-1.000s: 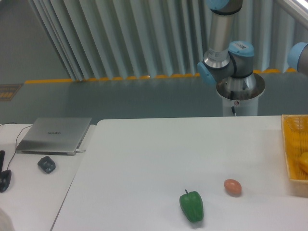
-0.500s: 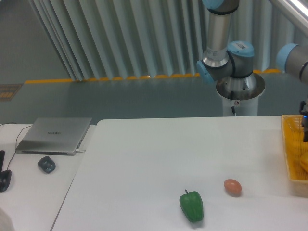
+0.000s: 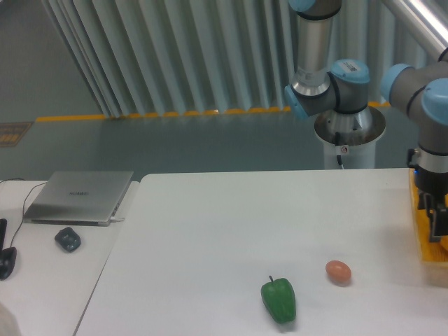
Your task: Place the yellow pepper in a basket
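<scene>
Gripper fingers are seen at the right edge above the rectangular yellow-orange mesh basket; whether they are apart or together cannot be told. The yellow pepper is hidden from view. A small orange-brown egg and a glossy green pepper are seen well apart from the basket on the white table.

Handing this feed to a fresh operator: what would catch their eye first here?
Probably the blue-jointed arm, whose claw hangs over the yellow-orange basket at the table's right edge. Next, the green pepper and the small orange-brown egg, lying apart on the white table near the front. The yellow pepper is not visible, and the claw's state is unclear.
</scene>
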Available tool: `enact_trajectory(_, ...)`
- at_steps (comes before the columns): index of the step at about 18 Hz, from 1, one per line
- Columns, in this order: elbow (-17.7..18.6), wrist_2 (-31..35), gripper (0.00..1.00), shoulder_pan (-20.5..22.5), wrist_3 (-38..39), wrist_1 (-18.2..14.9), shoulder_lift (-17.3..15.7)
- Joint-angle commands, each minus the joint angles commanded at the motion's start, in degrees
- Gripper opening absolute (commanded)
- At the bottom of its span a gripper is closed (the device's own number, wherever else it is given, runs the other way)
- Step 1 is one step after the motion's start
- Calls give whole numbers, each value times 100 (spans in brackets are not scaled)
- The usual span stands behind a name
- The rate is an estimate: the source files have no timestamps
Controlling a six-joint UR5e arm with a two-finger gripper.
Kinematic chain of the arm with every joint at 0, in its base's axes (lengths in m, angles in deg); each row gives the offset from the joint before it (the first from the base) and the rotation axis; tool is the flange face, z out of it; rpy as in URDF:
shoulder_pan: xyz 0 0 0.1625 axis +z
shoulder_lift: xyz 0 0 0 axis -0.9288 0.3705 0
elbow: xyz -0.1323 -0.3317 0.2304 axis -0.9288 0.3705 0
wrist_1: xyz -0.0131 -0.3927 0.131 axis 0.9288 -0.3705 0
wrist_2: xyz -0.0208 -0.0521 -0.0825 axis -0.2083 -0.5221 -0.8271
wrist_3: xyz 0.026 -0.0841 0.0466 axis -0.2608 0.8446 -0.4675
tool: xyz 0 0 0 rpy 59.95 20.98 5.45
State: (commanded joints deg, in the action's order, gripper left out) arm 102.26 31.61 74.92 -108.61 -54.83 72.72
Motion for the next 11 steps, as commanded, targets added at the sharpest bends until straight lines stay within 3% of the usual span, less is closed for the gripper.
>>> enact_trajectory(4,-26,9,100,-44,9,149,9)
enact_trajectory(11,-26,61,100,-483,430,325,149)
